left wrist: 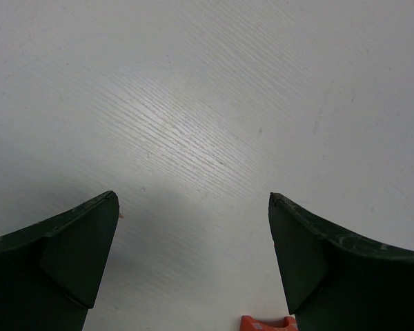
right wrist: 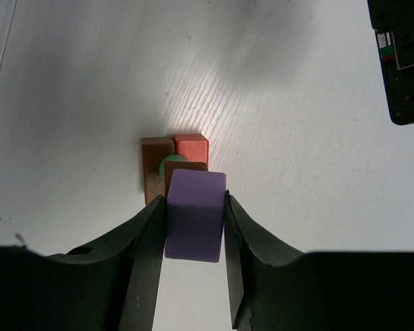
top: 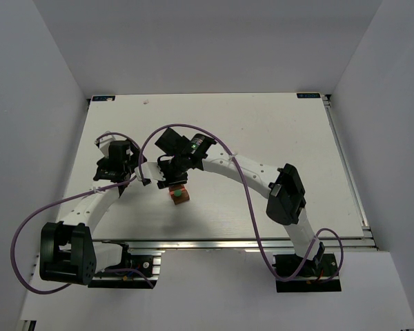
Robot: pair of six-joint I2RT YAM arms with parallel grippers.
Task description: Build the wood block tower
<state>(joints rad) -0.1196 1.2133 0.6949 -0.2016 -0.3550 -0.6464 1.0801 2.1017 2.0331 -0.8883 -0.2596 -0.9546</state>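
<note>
My right gripper (right wrist: 194,200) is shut on a lilac block (right wrist: 195,215) and holds it above a small cluster of blocks. In that cluster a brown block (right wrist: 156,172) and a red-orange block (right wrist: 192,147) lie side by side, with a green round piece (right wrist: 170,164) and a dark brown block (right wrist: 188,167) on them, partly hidden by the lilac block. In the top view the cluster (top: 179,196) sits just in front of the right gripper (top: 171,178), green on top. My left gripper (left wrist: 193,200) is open and empty over bare table, left of the cluster in the top view (top: 119,164).
The white table (top: 276,138) is walled by white panels at the back and sides. A purple cable (top: 245,186) loops over the right arm. A small orange part (left wrist: 265,323) shows at the bottom edge of the left wrist view.
</note>
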